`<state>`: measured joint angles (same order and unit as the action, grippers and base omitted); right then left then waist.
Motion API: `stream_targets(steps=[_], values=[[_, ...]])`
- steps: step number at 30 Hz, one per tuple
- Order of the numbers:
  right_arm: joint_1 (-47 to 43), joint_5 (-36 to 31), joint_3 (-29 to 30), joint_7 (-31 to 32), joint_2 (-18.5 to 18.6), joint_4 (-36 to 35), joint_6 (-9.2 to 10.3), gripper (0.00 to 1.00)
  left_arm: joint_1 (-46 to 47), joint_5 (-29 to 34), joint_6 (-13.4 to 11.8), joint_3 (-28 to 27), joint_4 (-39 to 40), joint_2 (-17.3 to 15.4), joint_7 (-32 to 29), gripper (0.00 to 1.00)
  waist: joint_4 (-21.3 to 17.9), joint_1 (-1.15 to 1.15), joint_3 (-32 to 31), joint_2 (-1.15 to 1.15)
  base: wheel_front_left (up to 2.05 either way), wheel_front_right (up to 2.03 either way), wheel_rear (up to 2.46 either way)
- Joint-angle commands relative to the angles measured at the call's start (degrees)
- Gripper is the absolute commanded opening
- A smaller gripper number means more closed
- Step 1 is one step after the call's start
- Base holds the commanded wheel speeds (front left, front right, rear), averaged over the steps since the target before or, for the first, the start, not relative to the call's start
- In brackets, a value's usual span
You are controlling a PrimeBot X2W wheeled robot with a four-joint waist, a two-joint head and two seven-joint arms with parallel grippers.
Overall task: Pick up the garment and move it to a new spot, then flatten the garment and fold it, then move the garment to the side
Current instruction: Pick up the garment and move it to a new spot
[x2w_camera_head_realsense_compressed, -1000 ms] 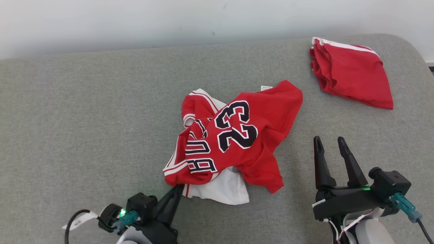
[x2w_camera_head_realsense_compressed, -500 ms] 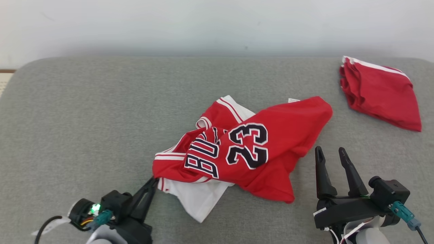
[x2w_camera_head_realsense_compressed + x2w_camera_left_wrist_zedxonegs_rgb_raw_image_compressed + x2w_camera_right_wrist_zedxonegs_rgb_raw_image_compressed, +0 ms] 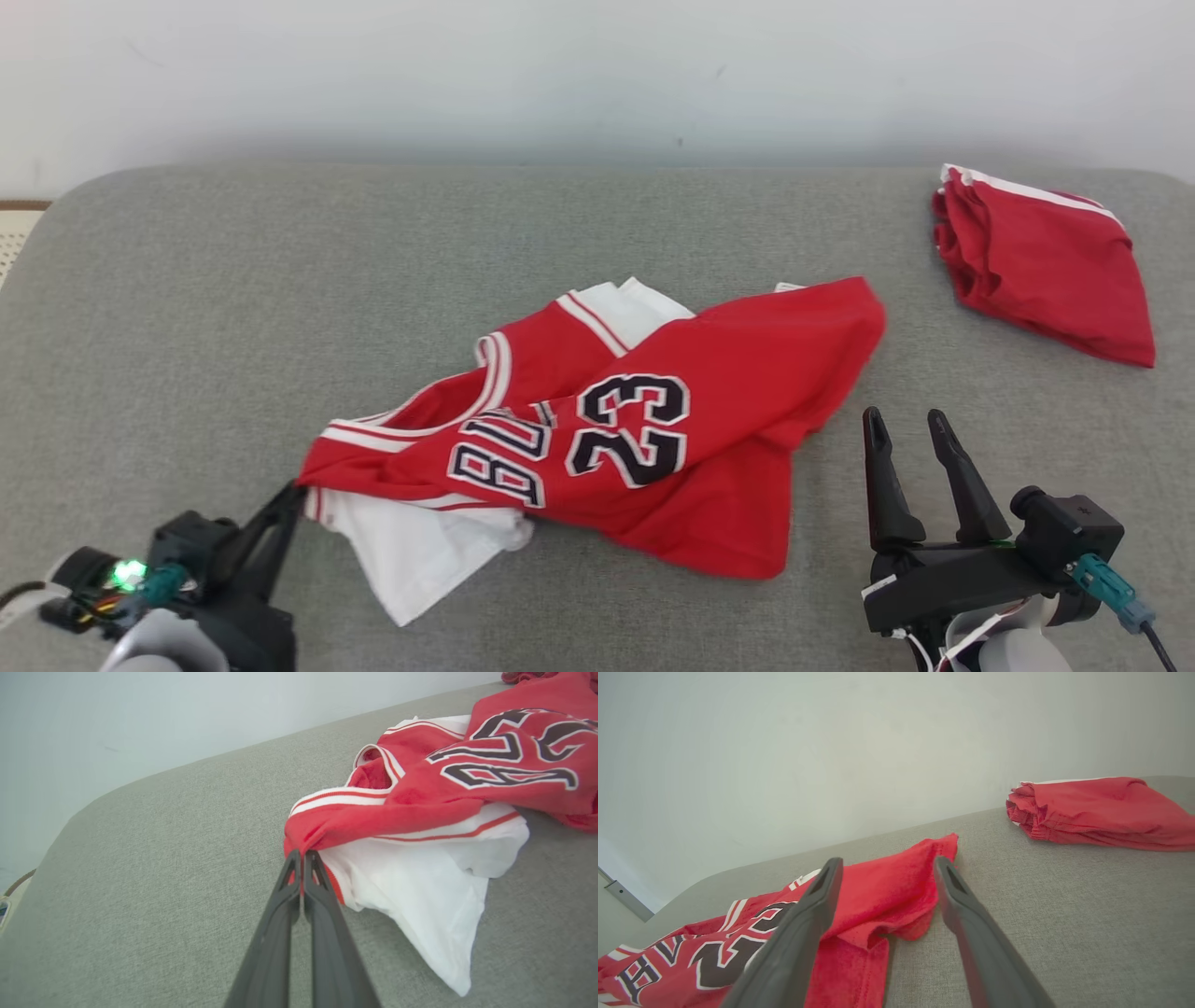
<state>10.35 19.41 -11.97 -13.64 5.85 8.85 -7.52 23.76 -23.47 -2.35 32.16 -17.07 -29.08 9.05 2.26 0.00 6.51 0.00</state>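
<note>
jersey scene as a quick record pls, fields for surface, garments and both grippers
surface: grey cushion
jersey: red and white, number 23, crumpled mid-cushion, one corner stretched toward the robot's left
folded red garment: far right, apart from the jersey
left gripper: shut on the jersey's corner
right gripper: open, holding nothing, just right of the jersey

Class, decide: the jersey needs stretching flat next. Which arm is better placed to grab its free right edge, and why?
Likely the right. The right claw stands open beside the free edge of the jersey; the left claw is shut on the opposite corner.
</note>
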Motion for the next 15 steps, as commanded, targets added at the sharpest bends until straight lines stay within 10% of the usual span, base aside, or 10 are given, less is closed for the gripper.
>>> stream_targets(steps=[1, 6, 7, 9, 15], values=[[0.16, 0.08, 0.02, -0.13, 0.40, 0.09, 0.06, 1.00, -0.70, -0.49, -0.21, -0.36, -0.67, -1.10, -0.15, 0.00, -0.52, 0.00, -0.08, 0.00, 0.00, 0.00, 0.00], [0.24, -0.12, 0.28, 0.35, 0.73, -0.15, 0.06, 1.00, -0.63, -1.29, 0.07, -1.11, -1.80, -2.14, -0.06, 0.00, -1.09, 0.00, -0.19, 0.00, 0.00, 0.00, 0.00], [0.21, -0.17, 0.35, 0.46, 0.75, -0.20, 0.06, 1.00, -0.86, -1.35, -0.03, -1.11, -1.91, -1.98, 0.14, 0.14, -1.13, 0.00, -0.22, 0.00, 0.00, 0.00, 0.00], [0.08, -0.27, 0.51, 0.57, 0.77, -0.33, 0.06, 1.00, -1.19, -1.63, -0.48, -1.31, -2.27, -1.69, 0.89, 0.90, -1.08, 0.00, -0.24, 0.00, 0.00, 0.00, 0.00], [-0.49, -0.38, 0.94, 0.80, 0.67, -0.54, 0.06, 1.00, -3.33, -3.03, -2.63, -2.65, -2.18, 0.30, 3.54, 1.00, -0.42, 0.00, -0.52, 0.00, 0.00, 0.00, 0.00]])
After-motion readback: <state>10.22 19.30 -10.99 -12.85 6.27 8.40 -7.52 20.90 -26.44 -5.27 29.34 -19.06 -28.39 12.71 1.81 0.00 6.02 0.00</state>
